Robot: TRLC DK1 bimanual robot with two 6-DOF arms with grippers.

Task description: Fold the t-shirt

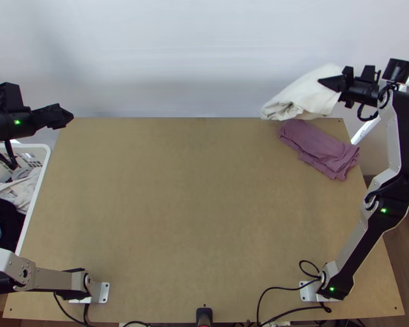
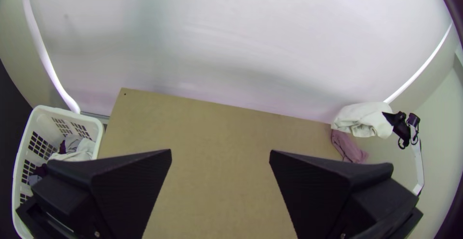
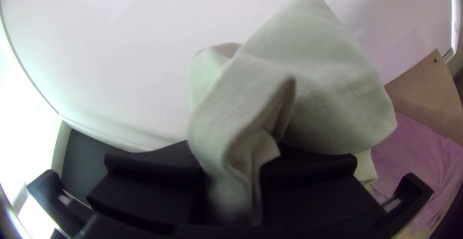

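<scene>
1. The t-shirt [image 1: 300,99] is at the upper right of the top view, at the table's [image 1: 193,191] far edge, gripped by the right pincer [image 1: 323,82]. It is off-white, soft, matt fabric, bunched into a rounded bundle with thick rolled folds at its lower edge.
2. In the right wrist view, the right pincer pinches a gathered, creased part of the t-shirt between its two flat black fingers; a smoother pointed flap rises beyond.
3. The left pincer [image 1: 67,116] is at the upper left of the top view, near the table's far corner. In the left wrist view its wide black fingers, finely ribbed on their inner faces, are spread well apart.
4. A mauve cloth [image 1: 320,148], folded into a wrinkled long shape, lies on the table at the upper right, just below the t-shirt in the frame; whether they touch, I cannot tell.
5. The table has a flat, tan, matt top.
6. At the left edge, a white plastic basket [image 2: 91,120] with slotted walls holds crumpled pale, black and blue-grey clothes [image 1: 25,188].
</scene>
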